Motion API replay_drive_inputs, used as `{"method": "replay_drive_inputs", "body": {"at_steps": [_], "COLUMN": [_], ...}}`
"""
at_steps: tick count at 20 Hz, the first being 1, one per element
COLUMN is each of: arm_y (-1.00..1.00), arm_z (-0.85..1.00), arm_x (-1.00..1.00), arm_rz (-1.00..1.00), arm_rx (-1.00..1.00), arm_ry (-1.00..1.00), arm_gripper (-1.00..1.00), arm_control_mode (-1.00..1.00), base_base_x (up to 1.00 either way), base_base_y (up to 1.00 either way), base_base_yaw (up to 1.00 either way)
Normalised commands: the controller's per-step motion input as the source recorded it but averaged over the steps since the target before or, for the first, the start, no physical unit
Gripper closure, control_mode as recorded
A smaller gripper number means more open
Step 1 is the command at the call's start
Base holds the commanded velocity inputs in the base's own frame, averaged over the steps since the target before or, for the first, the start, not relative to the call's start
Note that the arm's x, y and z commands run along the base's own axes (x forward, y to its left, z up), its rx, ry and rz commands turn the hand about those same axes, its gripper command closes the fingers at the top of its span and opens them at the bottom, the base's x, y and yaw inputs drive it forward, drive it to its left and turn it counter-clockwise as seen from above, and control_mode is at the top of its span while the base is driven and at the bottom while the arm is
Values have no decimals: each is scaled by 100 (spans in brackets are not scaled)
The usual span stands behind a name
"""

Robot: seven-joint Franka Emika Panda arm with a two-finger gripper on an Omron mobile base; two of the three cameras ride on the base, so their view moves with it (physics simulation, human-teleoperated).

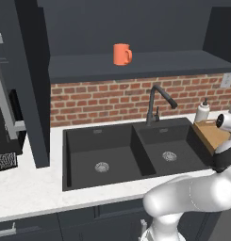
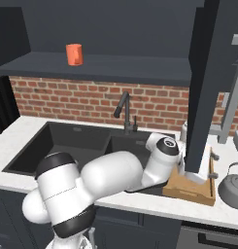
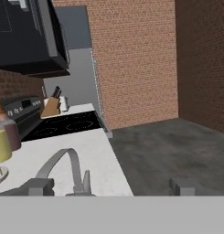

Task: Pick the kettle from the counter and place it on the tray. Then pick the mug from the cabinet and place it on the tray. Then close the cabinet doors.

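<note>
The fingers (image 3: 111, 186) stand spread as wide as they go and hold nothing; in the hand view the two dark tips (image 3: 39, 186) rise on either side of the thin arched wire handle of the small squat grey metal kettle (image 3: 67, 171), which sits just below and between them. In my judgement the arm is lining up for the first grasp, so no step of the task is finished.

In the right base view that kettle (image 2: 233, 187) rests on the white, faintly marbled stone desk (image 2: 140, 204), just beside the rectangular light-brown wooden tray with the low rim (image 2: 191, 189) and apart from it. The tray carries nothing of the task so far.

Further out, the small plain orange mug (image 1: 122, 54) stands upright on the wide shelf of the dark charcoal-blue wall cabinet (image 1: 136, 63), well apart from the tray. The flat dark cabinet doors (image 2: 205, 92) with long silver bar handles hang open.

Left to do: lift the kettle onto the tray, fetch the mug down to join it, then swing both doors shut.
</note>
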Motion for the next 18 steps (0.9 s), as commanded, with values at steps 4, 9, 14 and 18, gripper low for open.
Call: {"method": "replay_drive_inputs", "body": {"at_steps": [4, 9, 14, 18], "arm_y": [-11, -10, -19, -27], "arm_z": [-19, -19, -12, -4], "arm_x": [11, 12, 14, 14], "arm_rz": [0, 0, 0, 0], "arm_rx": [0, 0, 0, 0], "arm_ry": [0, 0, 0, 0], "arm_gripper": [-100, -100, -100, -100], "arm_control_mode": [-100, -100, -100, -100], "base_base_x": [0, 0, 0, 0], "base_base_y": [0, 0, 0, 0], "base_base_yaw": [0, 0, 0, 0]}}
